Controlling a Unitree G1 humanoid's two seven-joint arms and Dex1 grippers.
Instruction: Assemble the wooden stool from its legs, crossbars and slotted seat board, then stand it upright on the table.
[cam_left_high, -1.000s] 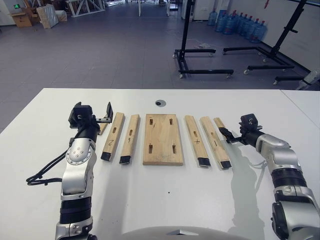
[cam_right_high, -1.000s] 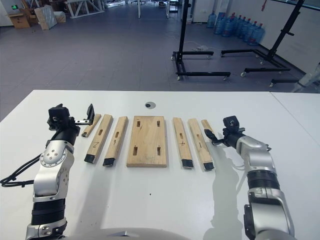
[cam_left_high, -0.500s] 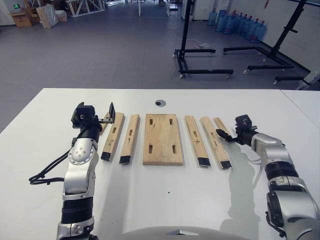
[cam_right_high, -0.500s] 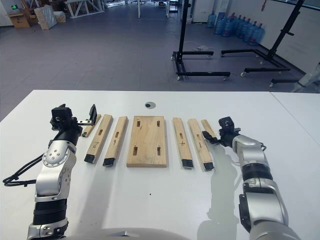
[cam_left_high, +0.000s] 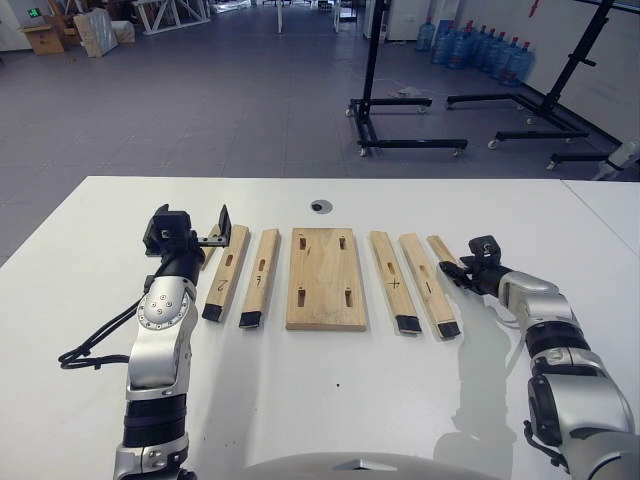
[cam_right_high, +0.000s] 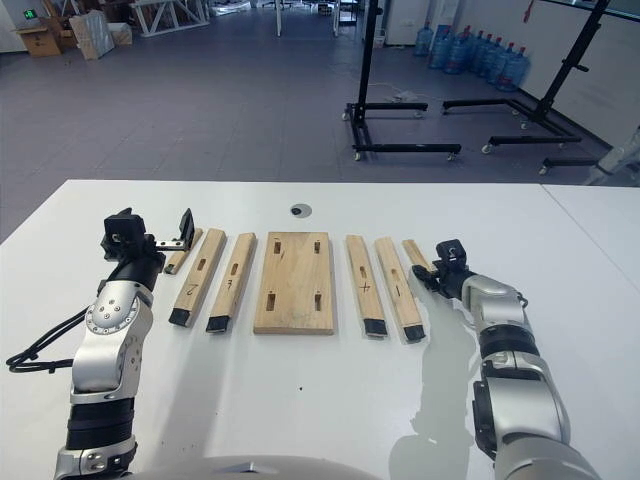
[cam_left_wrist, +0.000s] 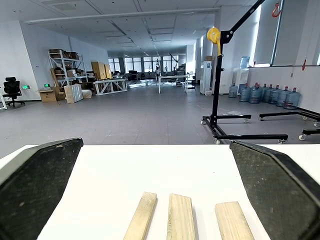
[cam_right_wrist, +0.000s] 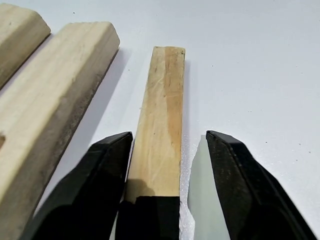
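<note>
The wooden stool lies unbuilt, its parts flat in a row across the middle of the head view. The slotted seat board (cam_left_high: 325, 277) sits at centre on the white table (cam_left_high: 330, 420), with legs (cam_left_high: 226, 271) on either side of it. A short crossbar (cam_left_high: 444, 250) lies at the right end of the row, just beside the outermost leg (cam_left_high: 429, 283). My right claw (cam_right_wrist: 169, 137) is half closed, still closing and low over that crossbar, with one finger (cam_right_wrist: 95, 175) on each side of the wood and nothing gripped. In the wrist picture the bar runs up the middle of the frame, nearer the finger at lower left than the one at lower right. My left claw (cam_left_wrist: 157, 147), at the left end of the row, is released, its pads wide apart near a second crossbar (cam_left_high: 207, 258). The hazard, as I judge it, is that uneven gap: on closing, the nearer finger would meet the bar first and could shove or twist it. I also appear to be taking the bar by its near end, so it may droop on the lift and knock the neighbouring leg out of line. A thin strip lying flat gives my fingers little edge, and a shallow hold could let it slip.
</note>
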